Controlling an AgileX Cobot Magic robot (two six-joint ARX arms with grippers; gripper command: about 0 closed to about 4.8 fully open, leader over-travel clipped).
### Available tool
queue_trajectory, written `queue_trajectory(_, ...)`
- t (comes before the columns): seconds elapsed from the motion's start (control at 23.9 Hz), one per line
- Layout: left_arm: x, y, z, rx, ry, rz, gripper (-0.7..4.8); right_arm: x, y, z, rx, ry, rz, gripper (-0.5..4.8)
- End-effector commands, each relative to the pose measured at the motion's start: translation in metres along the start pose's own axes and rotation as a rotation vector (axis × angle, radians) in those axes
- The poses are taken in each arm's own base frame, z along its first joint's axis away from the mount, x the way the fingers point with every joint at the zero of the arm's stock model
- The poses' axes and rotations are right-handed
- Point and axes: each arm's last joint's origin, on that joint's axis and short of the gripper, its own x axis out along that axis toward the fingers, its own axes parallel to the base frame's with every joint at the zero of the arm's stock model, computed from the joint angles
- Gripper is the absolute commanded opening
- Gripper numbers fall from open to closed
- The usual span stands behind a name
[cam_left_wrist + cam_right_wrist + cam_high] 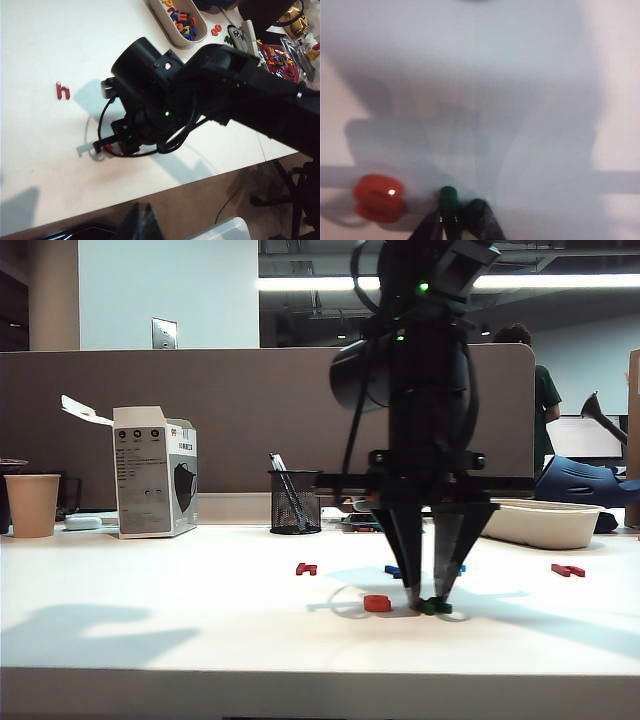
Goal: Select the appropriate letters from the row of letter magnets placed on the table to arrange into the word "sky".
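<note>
The right gripper [428, 602] stood with its fingertips down on the table [200, 620], near the front edge at about the middle, its two dark fingers clamped on the green letter magnet [433, 606]. The right wrist view showed the same green piece [451, 199] pinched between the tips, with the orange letter magnet [378, 198] lying flat just beside it and not touching. In the exterior view that orange magnet [377, 603] lay just left of the gripper. Behind the fingers, a dark blue magnet [392, 571] and a light blue one [461, 568] were partly hidden. A dark red magnet [306, 568] lay further left, and a red one [567, 570] well off toward the right edge. A mesh pen cup [295, 502] stood at the back. The left gripper was fully closed; its wrist camera looked down on the right arm
</note>
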Motion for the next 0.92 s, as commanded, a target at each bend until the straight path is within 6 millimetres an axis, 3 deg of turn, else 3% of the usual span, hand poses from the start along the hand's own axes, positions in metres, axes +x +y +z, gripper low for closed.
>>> queue_trajectory(0.04, -0.001, 0.0, 0.001, 0.001, -0.009, -0.004, -0.05, 0.008, 0.004, 0.0, 0.015, 0.005, 0.009, 0.81)
queue_trajectory(0.67, -0.001, 0.0, 0.001, 0.001, -0.009, -0.004, -0.05, 0.008, -0.01, 0.005, 0.047, -0.001, -0.032, 0.82)
queue_trajectory(0.92, -0.001, 0.0, 0.001, 0.001, -0.009, -0.004, -0.05, 0.008, -0.01, 0.004, 0.047, 0.006, -0.034, 1.18)
